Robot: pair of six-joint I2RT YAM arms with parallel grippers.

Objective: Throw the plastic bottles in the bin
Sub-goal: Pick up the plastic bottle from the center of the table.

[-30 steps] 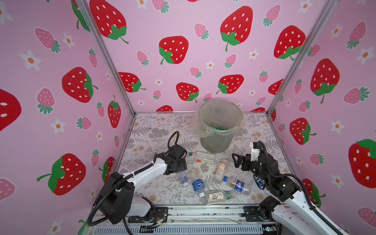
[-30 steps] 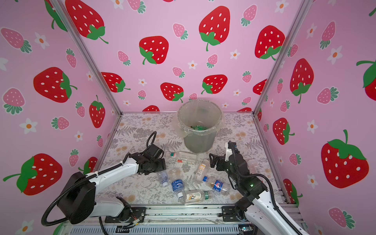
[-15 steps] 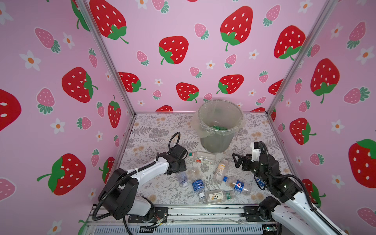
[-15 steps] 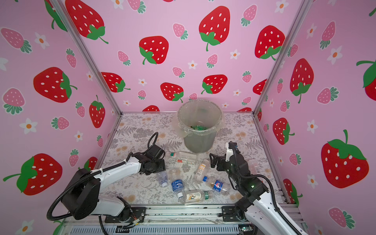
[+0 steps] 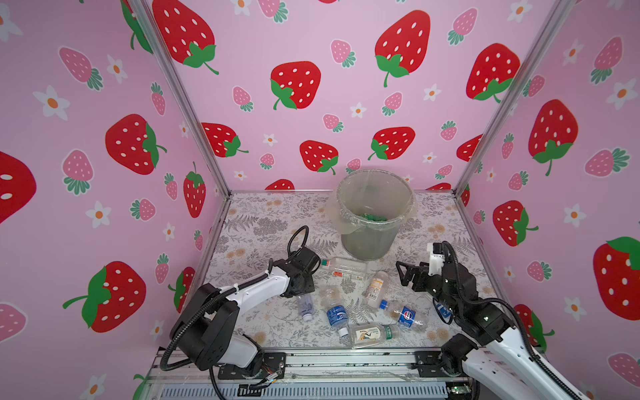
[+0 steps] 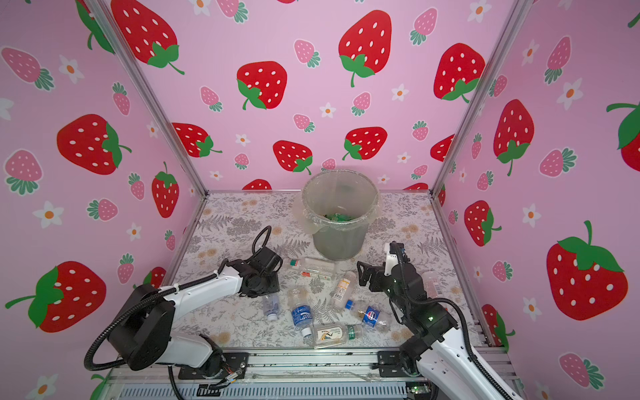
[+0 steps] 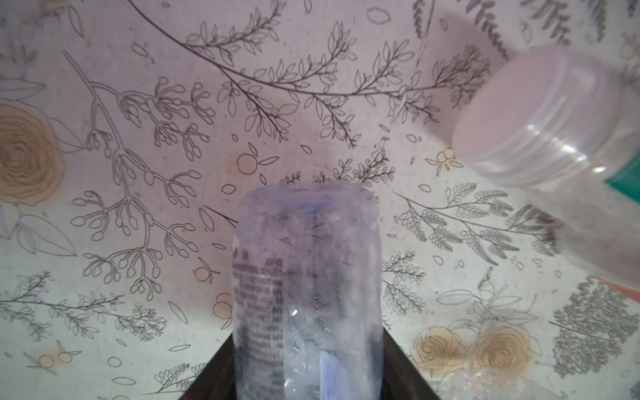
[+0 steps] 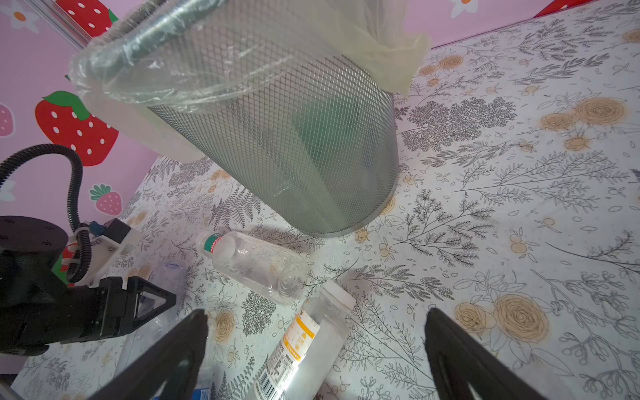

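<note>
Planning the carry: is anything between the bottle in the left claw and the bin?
Low down, yes: a clear plastic bottle with a red-and-green label lies at the foot of the round grey mesh bin, between it and the clear purple-labelled bottle in the left claw. Higher up, nothing visible blocks the way.

Pink walls (image 5: pixel 311 41) printed with red strawberries and white flowers meet at metal corner posts (image 5: pixel 183 97); the tabletop (image 5: pixel 263 214) carries a grey fern-and-rose print.
</note>
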